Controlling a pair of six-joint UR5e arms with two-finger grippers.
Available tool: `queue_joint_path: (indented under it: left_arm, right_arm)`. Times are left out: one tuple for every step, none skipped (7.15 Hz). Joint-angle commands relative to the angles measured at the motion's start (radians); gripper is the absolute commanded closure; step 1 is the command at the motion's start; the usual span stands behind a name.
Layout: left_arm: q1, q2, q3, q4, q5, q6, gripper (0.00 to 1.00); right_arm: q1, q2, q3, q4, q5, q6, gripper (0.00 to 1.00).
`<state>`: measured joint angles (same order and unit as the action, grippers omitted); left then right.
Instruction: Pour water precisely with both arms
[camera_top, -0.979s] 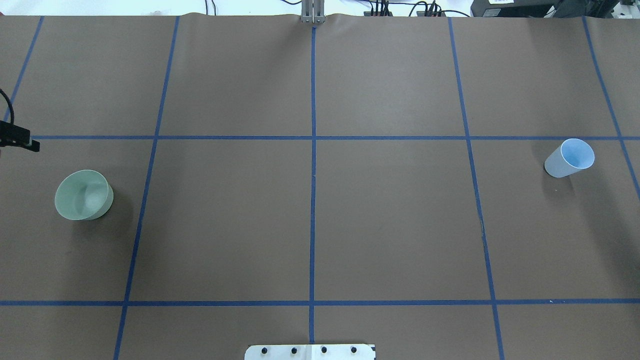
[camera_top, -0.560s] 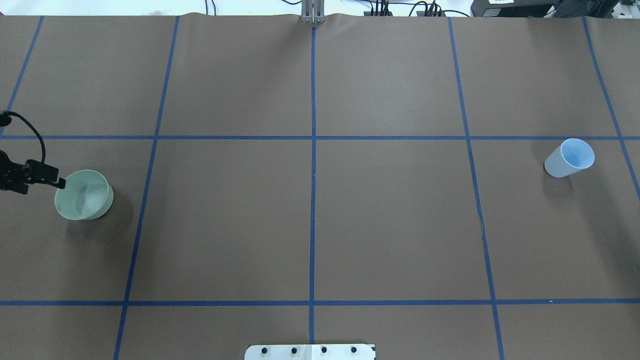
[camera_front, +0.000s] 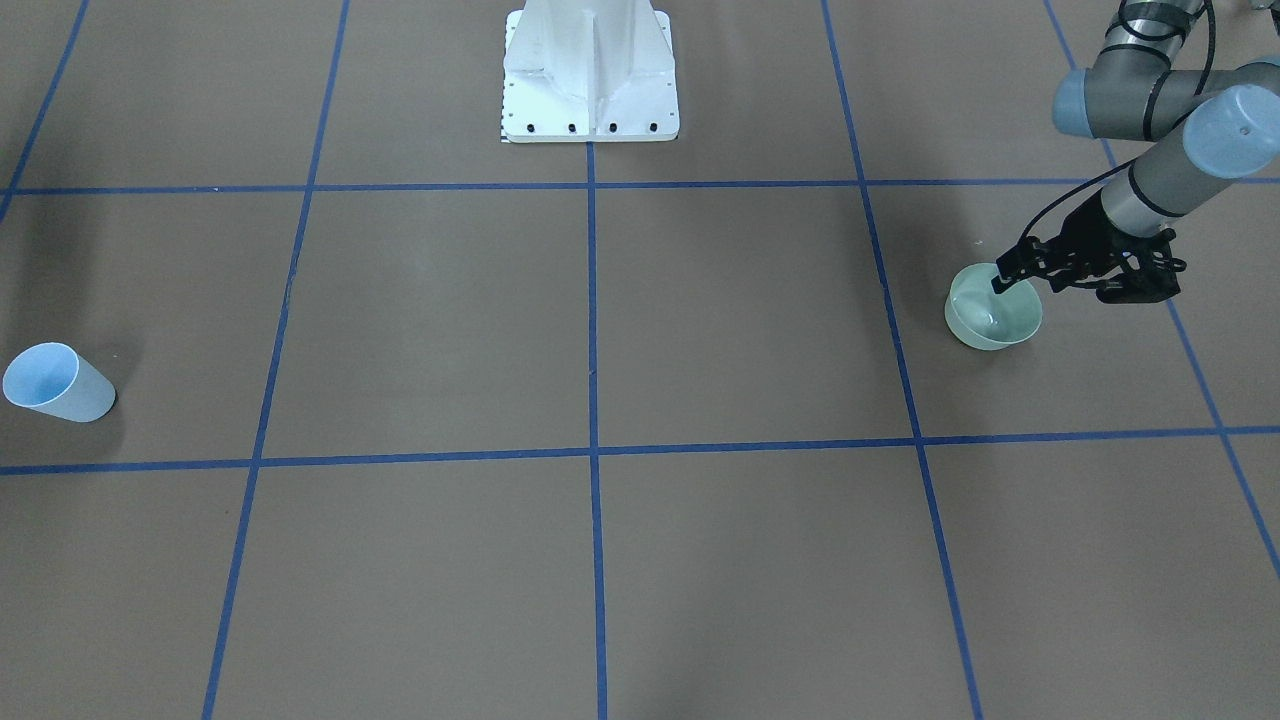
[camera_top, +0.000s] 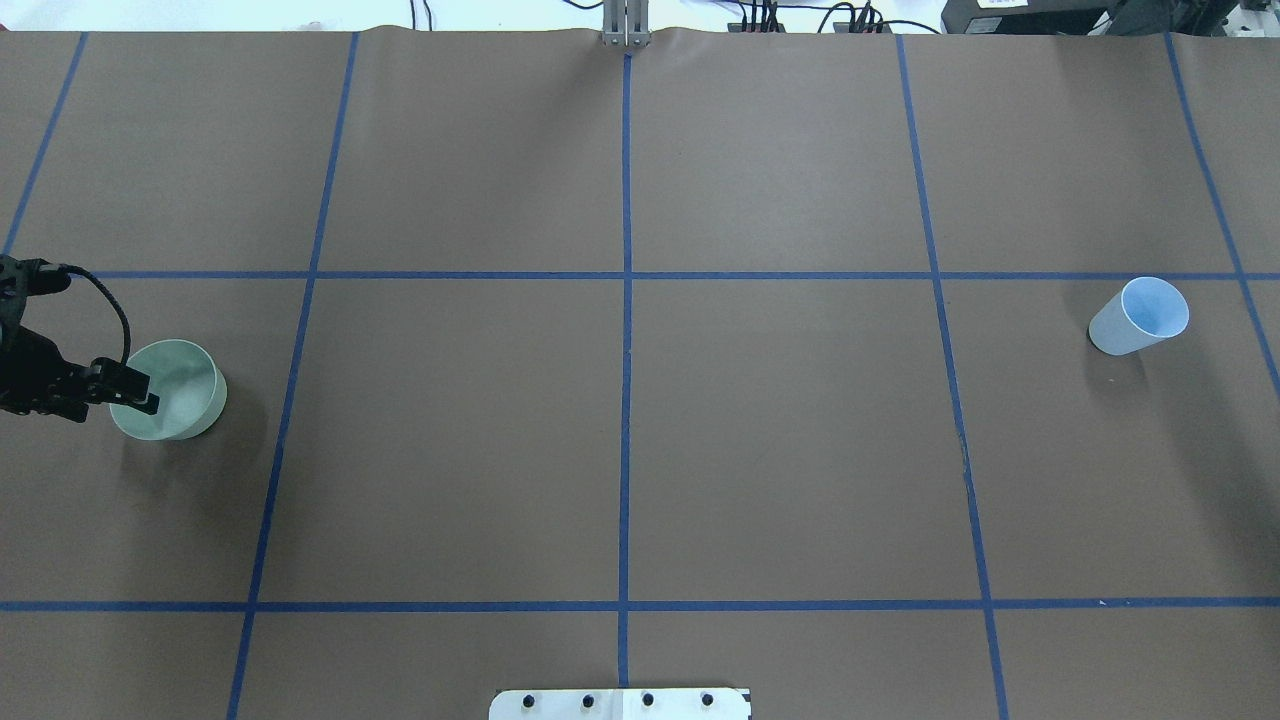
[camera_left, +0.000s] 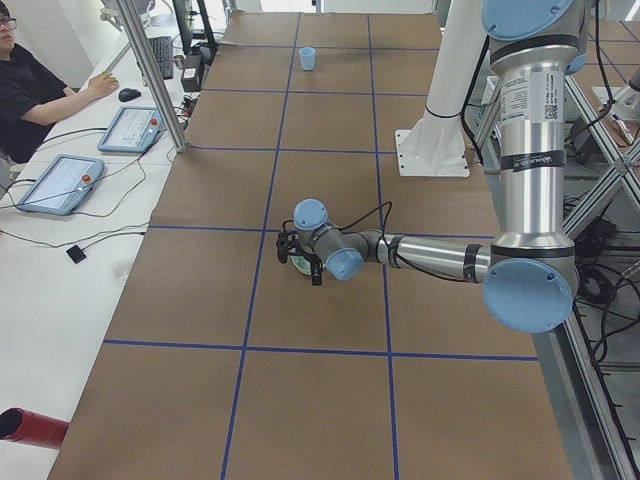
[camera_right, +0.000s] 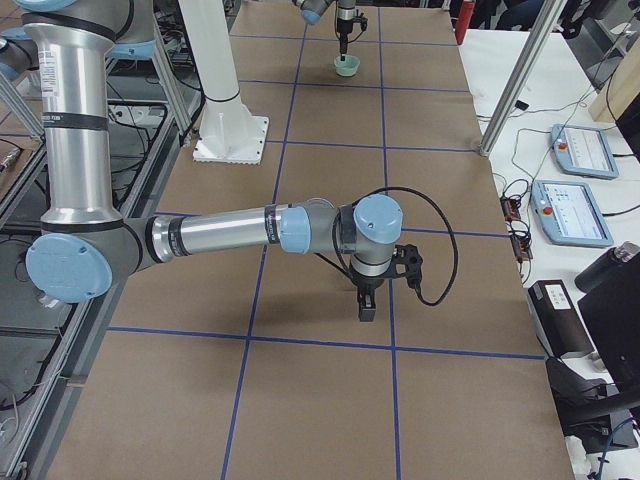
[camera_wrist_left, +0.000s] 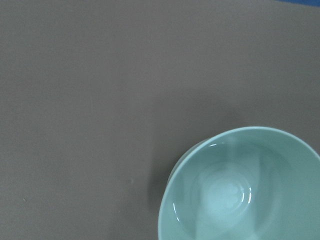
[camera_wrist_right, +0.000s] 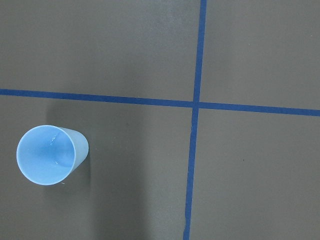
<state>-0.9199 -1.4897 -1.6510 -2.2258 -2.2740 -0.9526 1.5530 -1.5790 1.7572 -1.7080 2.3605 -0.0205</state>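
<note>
The left gripper (camera_front: 1004, 279), open and empty like the right gripper, sits at the green bowl's (camera_front: 990, 325) rim, far from the blue cup (camera_top: 1140, 318) that presumably holds the barely visible water, so a skewed pinch could tip or skid the bowl.

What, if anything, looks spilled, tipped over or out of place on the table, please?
Nothing stands out. The green bowl and the blue cup both stand upright, far apart on the brown table cover, and no puddle or wet patch shows around either.
</note>
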Motion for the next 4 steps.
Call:
queue_joint_path:
  left_arm:
    - [0.007, -0.012, 0.033, -0.002, 0.001, 0.0, 0.42]
    - [0.007, -0.012, 0.033, -0.002, 0.001, -0.001, 0.79]
    - [0.004, -0.012, 0.028, -0.002, 0.001, -0.012, 1.0]
    - [0.006, -0.015, 0.025, 0.0, -0.005, -0.064, 1.0]
  right_arm:
    - [-0.002, 0.001, 0.001, 0.001, 0.002, -0.001, 0.0]
    - [-0.002, 0.001, 0.001, 0.001, 0.002, -0.001, 0.0]
    - [-0.002, 0.001, 0.002, 0.001, 0.002, -0.001, 0.0]
    - [-0.002, 0.001, 0.002, 0.001, 0.002, -0.001, 0.0]
